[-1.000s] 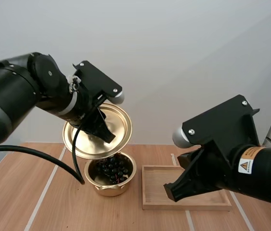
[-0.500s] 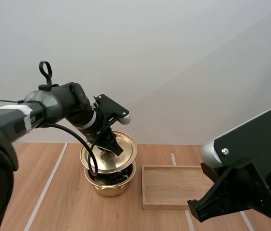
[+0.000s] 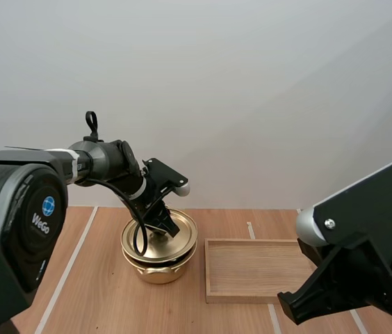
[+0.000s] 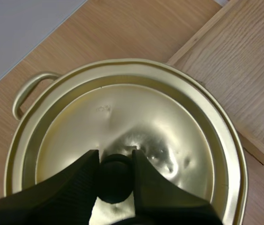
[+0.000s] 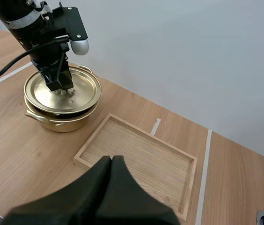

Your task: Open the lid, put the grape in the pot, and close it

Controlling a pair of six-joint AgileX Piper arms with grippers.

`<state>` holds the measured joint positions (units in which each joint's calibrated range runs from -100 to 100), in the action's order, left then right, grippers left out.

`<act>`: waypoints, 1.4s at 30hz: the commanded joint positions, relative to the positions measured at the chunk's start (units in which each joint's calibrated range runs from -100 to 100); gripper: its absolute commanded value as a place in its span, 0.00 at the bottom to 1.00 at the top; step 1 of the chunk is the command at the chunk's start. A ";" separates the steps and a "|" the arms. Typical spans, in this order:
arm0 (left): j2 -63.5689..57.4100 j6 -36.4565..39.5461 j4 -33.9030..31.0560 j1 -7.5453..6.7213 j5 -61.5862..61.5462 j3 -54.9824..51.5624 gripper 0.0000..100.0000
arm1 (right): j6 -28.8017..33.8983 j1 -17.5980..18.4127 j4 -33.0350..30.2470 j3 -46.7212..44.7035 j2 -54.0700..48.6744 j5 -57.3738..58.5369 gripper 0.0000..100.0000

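My left gripper (image 4: 114,161) pinched the black knob (image 4: 115,180) of the round gold metal lid (image 4: 169,126) to seat it on the gold handled pot (image 3: 158,270), at nine o'clock from the shallow wooden tray (image 3: 265,298); my right gripper (image 5: 112,161) hung closed and empty.

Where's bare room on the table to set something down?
Free: inside the wooden tray, the table left of the pot and in front of it. Crowded: the pot itself, where the left gripper pinches the lid by its knob.
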<state>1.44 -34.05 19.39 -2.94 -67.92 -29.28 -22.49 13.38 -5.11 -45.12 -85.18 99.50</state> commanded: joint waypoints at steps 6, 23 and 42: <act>0.24 -0.40 1.28 -0.14 -0.09 0.06 0.00 | 0.15 -0.21 -0.75 -0.18 -0.51 -1.22 0.00; 0.24 -1.53 1.43 -0.14 2.69 -3.87 0.00 | 0.15 -0.21 -0.75 -0.18 -0.51 -1.98 0.00; -17.63 -2.26 4.38 -0.14 -9.73 -3.65 1.00 | 1.61 -0.21 -0.75 -0.18 -0.51 -5.81 0.00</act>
<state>-10.02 -36.50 22.42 -2.94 -73.56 -33.10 -21.65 13.38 -5.22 -45.12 -85.18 96.67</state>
